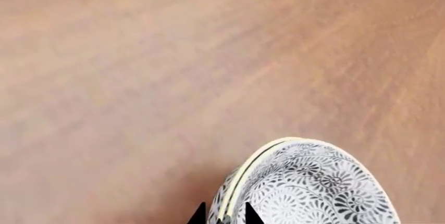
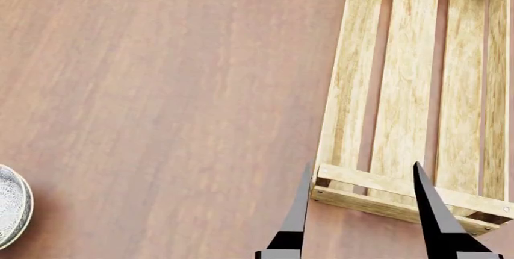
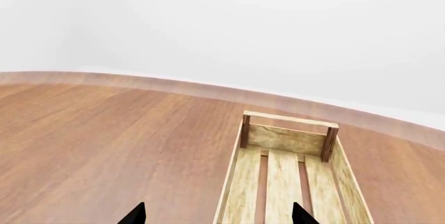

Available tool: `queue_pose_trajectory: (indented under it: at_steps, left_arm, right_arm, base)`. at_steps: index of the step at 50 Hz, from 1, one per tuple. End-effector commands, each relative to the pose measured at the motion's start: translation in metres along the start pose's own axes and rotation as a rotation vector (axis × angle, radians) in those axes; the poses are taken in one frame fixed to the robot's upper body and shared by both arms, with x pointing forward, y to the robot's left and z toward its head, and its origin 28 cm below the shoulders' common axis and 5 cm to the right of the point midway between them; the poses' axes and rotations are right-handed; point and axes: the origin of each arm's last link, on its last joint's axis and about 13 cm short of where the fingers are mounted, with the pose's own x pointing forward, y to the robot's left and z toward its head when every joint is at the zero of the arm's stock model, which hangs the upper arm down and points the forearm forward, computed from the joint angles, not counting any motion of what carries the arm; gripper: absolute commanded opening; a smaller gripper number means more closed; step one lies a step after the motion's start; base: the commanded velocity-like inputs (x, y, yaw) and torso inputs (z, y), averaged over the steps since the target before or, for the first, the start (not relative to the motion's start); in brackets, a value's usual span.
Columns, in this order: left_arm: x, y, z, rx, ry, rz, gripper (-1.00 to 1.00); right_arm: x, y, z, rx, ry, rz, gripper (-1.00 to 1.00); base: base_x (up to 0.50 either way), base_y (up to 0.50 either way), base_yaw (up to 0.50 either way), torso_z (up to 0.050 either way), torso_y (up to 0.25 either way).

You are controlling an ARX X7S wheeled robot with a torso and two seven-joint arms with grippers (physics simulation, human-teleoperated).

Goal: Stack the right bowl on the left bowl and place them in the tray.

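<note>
Presently, as seen:
Tray (image 2: 418, 90): light-wood slatted crate on the wooden table (image 2: 161, 90), at the right of the head view; nothing lies in the part shown.
Bowl (image 2: 12, 206): patterned grey-and-white, at the left edge of the head view, well apart from the tray, cut off by the frame.
Second bowl: the left wrist view shows two rims close together (image 1: 240, 182); cannot tell whether one bowl sits inside another.
Right gripper (image 2: 362, 177): fingers spread wide, nothing between them, hanging over the tray's near end bar.
Left gripper (image 1: 222, 214): only two dark tips show, narrowly apart, astride the bowl rim; whether they clamp it cannot be told.
</note>
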Motion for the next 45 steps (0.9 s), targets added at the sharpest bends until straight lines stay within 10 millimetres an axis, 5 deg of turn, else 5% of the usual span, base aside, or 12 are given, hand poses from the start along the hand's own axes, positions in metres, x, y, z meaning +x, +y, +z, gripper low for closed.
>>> queue_pose_trajectory:
  at_steps: [1,37,45]
  left_arm:
    - [0.001,-0.003,-0.003,-0.021,0.016,-0.017,-1.0]
    - [-0.011,-0.039,0.011,0.049,-0.013,-0.141,-1.0]
    - [-0.012,-0.053,0.015,0.174,-0.046,-0.2,-1.0]
  right_arm:
    - [0.0,0.0,0.0,0.0,0.001,0.0,1.0]
    - [0.0,0.0,0.002,0.0,-0.003,-0.003,1.0]
    - [-0.001,0.0,0.001,0.0,-0.004,-0.003,1.0]
  base:
    - [0.0,0.0,0.0,0.0,0.0]
    - [0.0,0.0,0.0,0.0,0.0]
    - [0.0,0.0,0.0,0.0,0.0]
